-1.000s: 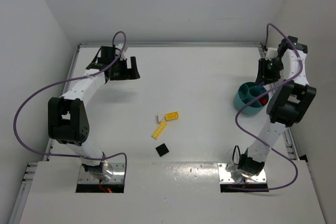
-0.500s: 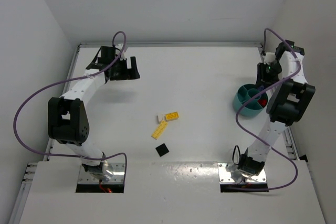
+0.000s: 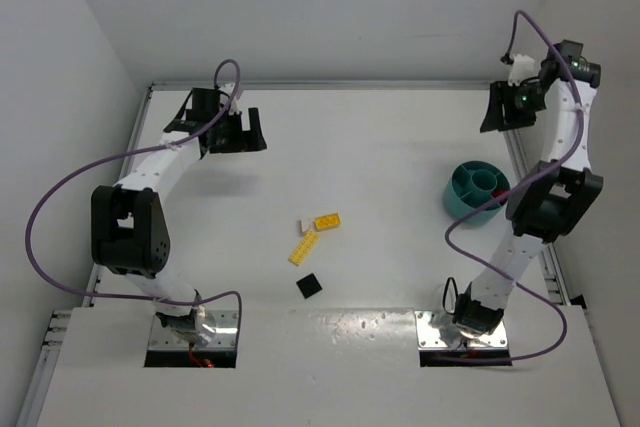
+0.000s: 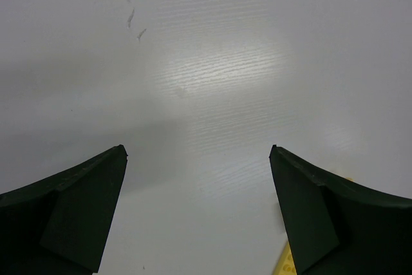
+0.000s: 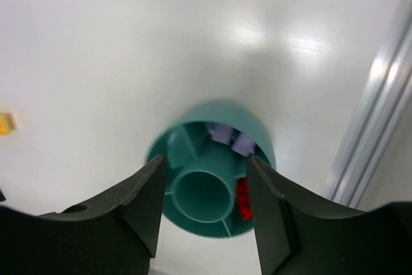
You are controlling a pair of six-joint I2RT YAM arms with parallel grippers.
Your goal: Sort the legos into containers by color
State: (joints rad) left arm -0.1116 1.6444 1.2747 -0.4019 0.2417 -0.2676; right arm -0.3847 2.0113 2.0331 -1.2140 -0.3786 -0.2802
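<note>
The teal dish (image 3: 457,193) stands at the right of the table. In the right wrist view the dish (image 5: 219,111) holds two pale purple bricks (image 5: 223,134) in one compartment and a red brick (image 5: 243,199) in the one beside it. My right gripper (image 3: 498,112) hangs high above and behind the dish, open (image 5: 207,159) with nothing between its fingers. Mid-table lie a white brick (image 3: 303,221), a yellow brick (image 3: 327,220), a long yellow plate (image 3: 304,247) and a black square (image 3: 310,286). My left gripper (image 3: 236,133) is open (image 4: 198,149) over bare table at the back left.
A metal rail (image 5: 370,140) runs along the table's right edge, close to the dish. White walls close in the back and both sides. A yellow piece (image 4: 287,263) peeks out beside my left gripper's right finger.
My right gripper has risen from just over the dish toward the back edge, and its jaws have spread wider. The left arm has not moved.
</note>
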